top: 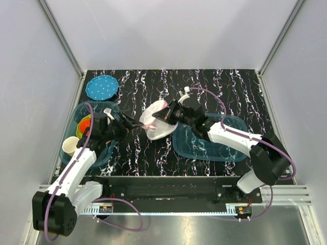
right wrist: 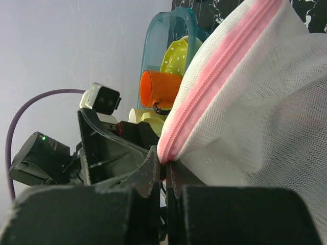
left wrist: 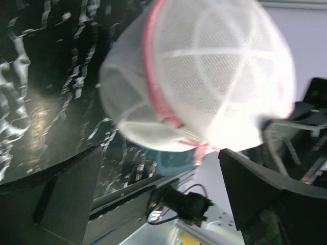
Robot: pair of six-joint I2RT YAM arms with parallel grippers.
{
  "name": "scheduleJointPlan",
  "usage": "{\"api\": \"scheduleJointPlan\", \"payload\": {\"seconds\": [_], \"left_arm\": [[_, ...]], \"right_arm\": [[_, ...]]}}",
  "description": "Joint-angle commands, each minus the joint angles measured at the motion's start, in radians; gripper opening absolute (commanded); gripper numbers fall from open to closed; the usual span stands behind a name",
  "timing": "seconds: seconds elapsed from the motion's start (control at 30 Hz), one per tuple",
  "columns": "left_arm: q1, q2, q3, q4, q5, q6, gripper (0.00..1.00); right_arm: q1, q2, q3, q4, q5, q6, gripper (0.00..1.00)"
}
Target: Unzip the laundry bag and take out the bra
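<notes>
Looking around the edges first: a clear teal plastic bin (top: 75, 115) sits on the left of the black marbled bench (top: 230, 92). It holds an orange cup (right wrist: 158, 89) and a yellow dotted piece (right wrist: 181, 53), with a cream cup (top: 70, 145) at its near corner. A round blue dotted disc (top: 102, 87) lies just behind the bin. A flat teal tray (top: 214, 150) lies on the right, partly under the right arm.

The small round white mesh laundry bag with pink zipper trim (top: 155, 122) is mid-bench between the two arms, tipped up on edge. The right end effector (right wrist: 166, 171) is pinched tight on the pink trim at the bag's rim. The left end effector (top: 134, 124) has its fingers spread wide just beside the bag, with nothing between them.

The left wrist view is pretty blurry, so I can't tell how far the zipper is undone or whether the bag touches the bench. I can't make out the red bra in any view; the mesh just reads white.
</notes>
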Motion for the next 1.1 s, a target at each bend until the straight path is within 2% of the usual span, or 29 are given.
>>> {"api": "scheduleJointPlan", "payload": {"seconds": [0.0, 0.07, 0.17, 0.5, 0.93, 0.97, 1.0, 1.07], "left_arm": [[0.002, -0.006, -0.038, 0.359, 0.066, -0.186, 0.99], [0.004, -0.016, -0.059, 0.445, 0.069, -0.248, 0.99], [0.004, -0.011, -0.075, 0.481, 0.057, -0.282, 0.99], [0.004, 0.024, -0.070, 0.503, 0.048, -0.294, 0.99], [0.005, 0.089, -0.038, 0.506, 0.064, -0.259, 0.99], [0.005, 0.090, -0.041, 0.510, 0.064, -0.263, 0.98], [0.005, 0.092, -0.044, 0.512, 0.061, -0.271, 0.93], [0.005, 0.087, -0.040, 0.504, 0.054, -0.274, 0.76]], "right_arm": [[0.003, -0.063, 0.003, 0.070, -0.017, 0.002, 0.00], [0.002, -0.064, 0.003, 0.076, -0.030, 0.000, 0.00], [0.002, -0.066, 0.000, 0.095, -0.046, 0.005, 0.00], [0.002, -0.055, 0.005, 0.125, -0.083, 0.023, 0.00], [0.003, -0.118, -0.006, 0.105, -0.078, 0.023, 0.00], [0.002, -0.119, -0.003, 0.104, -0.079, 0.022, 0.00], [0.002, -0.119, 0.000, 0.101, -0.081, 0.020, 0.00], [0.002, -0.118, 0.002, 0.089, -0.087, 0.016, 0.00]]}}
